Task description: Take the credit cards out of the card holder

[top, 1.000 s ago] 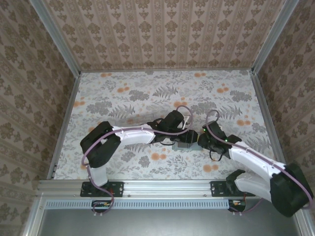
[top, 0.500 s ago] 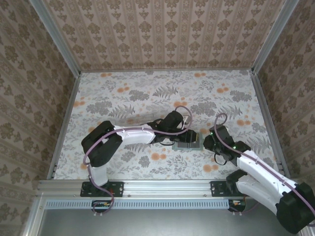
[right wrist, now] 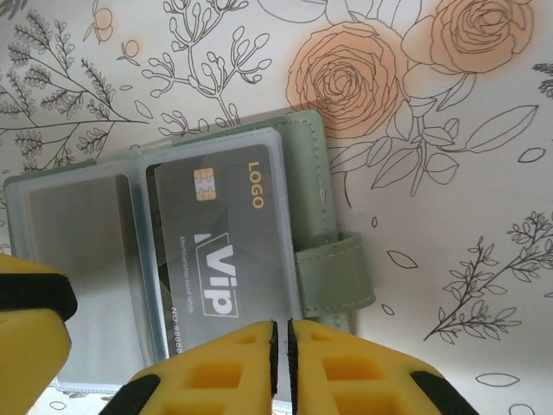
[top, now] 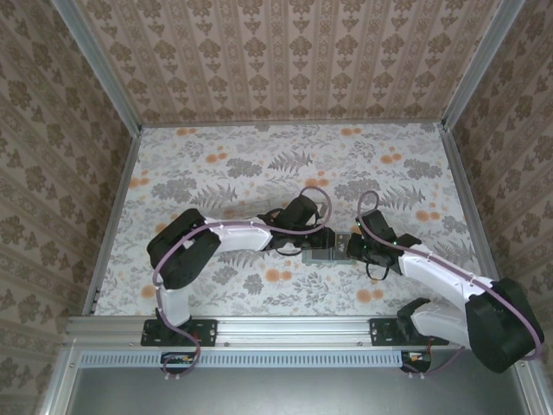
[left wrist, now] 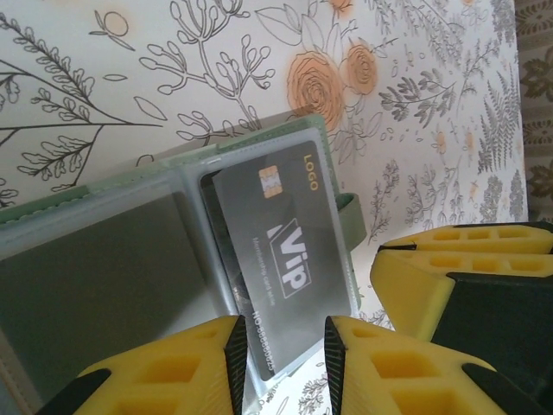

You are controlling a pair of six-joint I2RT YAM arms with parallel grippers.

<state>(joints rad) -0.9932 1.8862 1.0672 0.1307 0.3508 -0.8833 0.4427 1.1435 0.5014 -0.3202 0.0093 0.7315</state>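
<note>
Two claws crowded the grey-green bifold card holder (right wrist: 318,199), open flat btw them: left gripper (left wrist: 285,337) parted round the grey plastic credit card (left wrist: 281,251), prob. to pull it; right gripper (right wrist: 281,337) clenched, apparently pinning the holder.

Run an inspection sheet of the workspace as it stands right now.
Surface: floral-print table, flat; the holder lies on it between the two arms.
Job's things: card holder lies open; one grey credit card marked VIP sits tilted, partly out of a clear pocket.
Clutter: a clear plastic tray or case behind the left arm.
Grippers: left gripper has its fingers apart with the card's end between them; right gripper has its fingers almost together at the holder's edge, grip unclear.
Cables: purple cables loop above each wrist, off the holder.
Surroundings: patterned walls, metal frame rails.
</note>
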